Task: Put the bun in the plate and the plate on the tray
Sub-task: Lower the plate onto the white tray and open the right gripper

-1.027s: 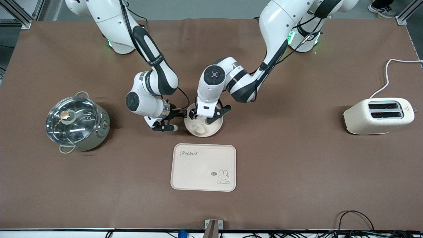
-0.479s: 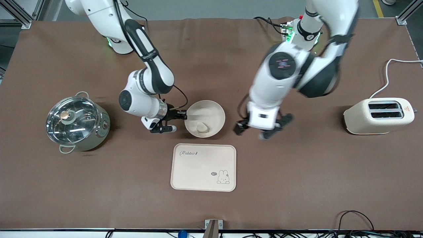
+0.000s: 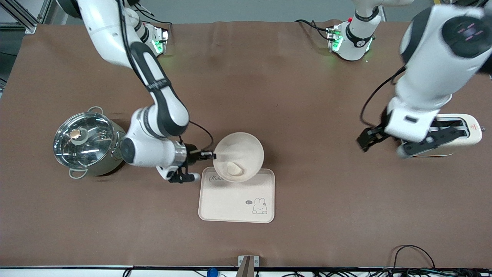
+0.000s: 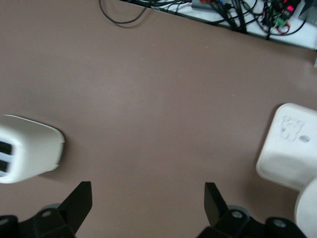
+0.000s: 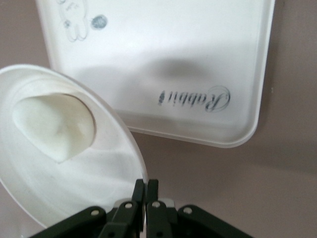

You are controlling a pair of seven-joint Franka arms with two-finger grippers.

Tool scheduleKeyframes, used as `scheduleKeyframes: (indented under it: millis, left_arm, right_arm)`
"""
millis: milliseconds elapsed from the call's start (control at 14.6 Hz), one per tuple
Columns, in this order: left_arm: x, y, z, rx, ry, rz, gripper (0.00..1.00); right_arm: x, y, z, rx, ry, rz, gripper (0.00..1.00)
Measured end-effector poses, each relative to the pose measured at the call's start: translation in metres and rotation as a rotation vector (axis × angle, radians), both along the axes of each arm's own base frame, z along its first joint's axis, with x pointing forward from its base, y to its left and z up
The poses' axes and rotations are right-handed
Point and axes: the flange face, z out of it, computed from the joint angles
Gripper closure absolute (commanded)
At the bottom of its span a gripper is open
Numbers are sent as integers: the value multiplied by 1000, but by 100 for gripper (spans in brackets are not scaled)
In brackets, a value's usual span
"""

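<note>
My right gripper [image 3: 212, 155] is shut on the rim of the cream plate [image 3: 248, 146] and holds it tilted above the table. The plate overlaps the edge of the Rabbit tray [image 3: 234, 204] that lies farther from the front camera. The small cream bun [image 3: 233, 168] lies in the plate. The right wrist view shows the shut gripper [image 5: 146, 184] pinching the plate [image 5: 106, 191], the bun [image 5: 54, 126] and the tray [image 5: 188, 54] below. My left gripper [image 3: 382, 149] is open and empty in the air beside the toaster; its wrist view [image 4: 147, 191] shows bare table between the fingers.
A cream toaster [image 3: 472, 130] with a white cord stands at the left arm's end of the table, partly covered by the left hand. A steel pot with a glass lid [image 3: 86, 142] stands at the right arm's end, close to the right arm's wrist.
The right gripper has lifted the plate with the bun and carried it toward the front camera, over the tray's edge. The left arm has swung away from the plate to the toaster.
</note>
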Motion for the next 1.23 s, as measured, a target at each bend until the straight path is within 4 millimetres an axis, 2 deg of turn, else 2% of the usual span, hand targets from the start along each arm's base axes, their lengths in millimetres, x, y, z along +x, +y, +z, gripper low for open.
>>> scheduleKeyframes:
  millis: [137,274,411,479,616,822,890,959,1096,1164,1233]
  left_arm:
    - [-19,29,26,21,41,-51,0]
    - [-31,56,43,-12,65,-108,0]
    - [-43,81,49,-32,80,-143,0]
    - [-51,86,49,-48,91,-150,0]
    - [-74,84,45,-70,114,-164,0]
    - [-102,72,41,-66,133,-189,0]
    - [-106,70,40,-64,136,-205,0]
    - [-107,69,39,-62,138,-217,0]
    - [-107,71,38,-62,141,-226,0]
    - [-107,72,38,-62,142,-227,0]
    - [-107,73,38,-62,141,-227,0]
  right_arm:
    - [20,18,-33,-51,12,-20,100]
    - [33,19,-68,-72,20,-43,100]
    - [48,5,-69,-66,12,-77,100]
    - [54,-6,-68,-66,14,-89,100]
    - [61,-21,-70,-68,27,-120,100]
    - [65,-24,-66,-71,33,-153,99]
    - [65,-23,-66,-72,36,-161,90]
    - [65,-22,-66,-75,42,-175,66]
    - [65,-17,-64,-78,47,-207,38]
    - [64,-14,-62,-76,45,-214,16]
    - [64,-11,-60,-74,44,-223,0]
